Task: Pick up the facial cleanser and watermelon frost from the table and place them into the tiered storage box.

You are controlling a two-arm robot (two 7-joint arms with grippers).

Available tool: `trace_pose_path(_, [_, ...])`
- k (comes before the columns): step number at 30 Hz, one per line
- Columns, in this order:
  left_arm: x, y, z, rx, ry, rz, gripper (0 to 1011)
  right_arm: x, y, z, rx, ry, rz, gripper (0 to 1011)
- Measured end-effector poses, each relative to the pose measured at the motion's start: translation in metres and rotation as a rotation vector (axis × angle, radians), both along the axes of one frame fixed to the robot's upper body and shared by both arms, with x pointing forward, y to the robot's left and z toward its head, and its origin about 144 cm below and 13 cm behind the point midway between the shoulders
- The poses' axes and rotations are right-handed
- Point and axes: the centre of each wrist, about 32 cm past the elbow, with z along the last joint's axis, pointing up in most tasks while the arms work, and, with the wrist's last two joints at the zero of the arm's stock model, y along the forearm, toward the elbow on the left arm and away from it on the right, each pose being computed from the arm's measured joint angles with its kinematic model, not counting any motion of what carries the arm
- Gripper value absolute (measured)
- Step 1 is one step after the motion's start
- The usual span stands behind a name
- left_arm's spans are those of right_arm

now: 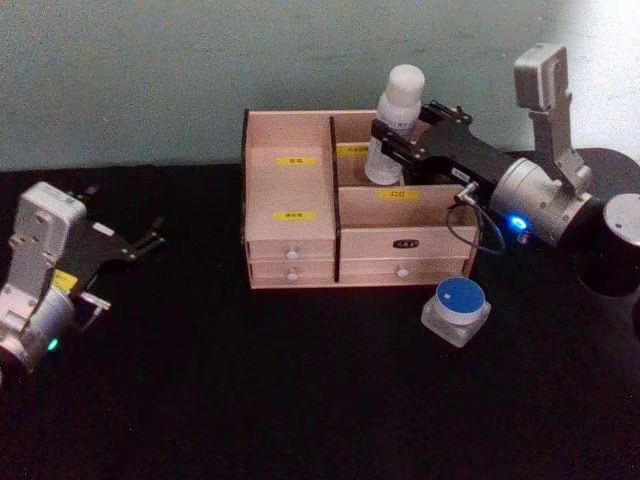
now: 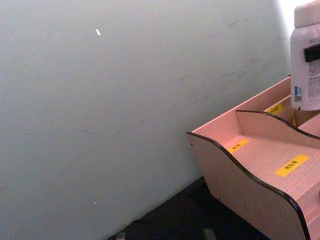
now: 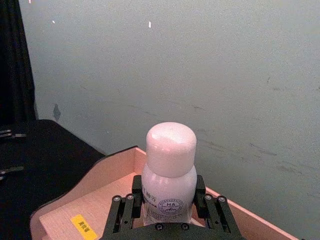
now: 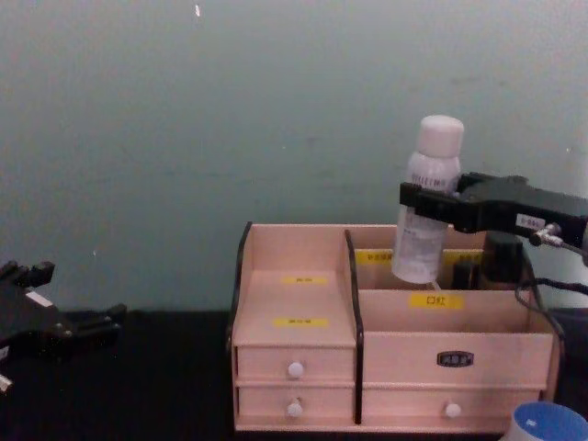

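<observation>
My right gripper (image 1: 392,143) is shut on the facial cleanser (image 1: 397,115), a tall white bottle with a rounded cap. It holds the bottle slightly tilted over the back right compartment of the tiered storage box (image 1: 290,235), with the base about level with the rim. In the chest view the facial cleanser (image 4: 427,197) sits in the right gripper (image 4: 424,204). In the right wrist view the fingers (image 3: 126,206) clamp both sides of the bottle (image 3: 170,165). The watermelon frost (image 1: 456,309), a clear jar with a blue lid, stands on the table in front of the box's right end. My left gripper (image 1: 150,238) rests open at the far left.
The black table (image 1: 250,400) lies in front of a grey-green wall. The box has stepped shelves with yellow labels (image 1: 295,215) and small drawers with white knobs (image 1: 293,254). A dark round object (image 1: 610,250) sits at the right edge, behind my right arm.
</observation>
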Motion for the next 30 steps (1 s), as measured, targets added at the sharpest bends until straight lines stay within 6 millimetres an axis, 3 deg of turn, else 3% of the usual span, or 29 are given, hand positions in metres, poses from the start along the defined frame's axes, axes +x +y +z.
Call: trace_pose_path(30, [0.0,0.0,0.0,0.0,0.0,0.0,1001,0.022,0.01,-0.011,-0.038,0.056,-0.037,599])
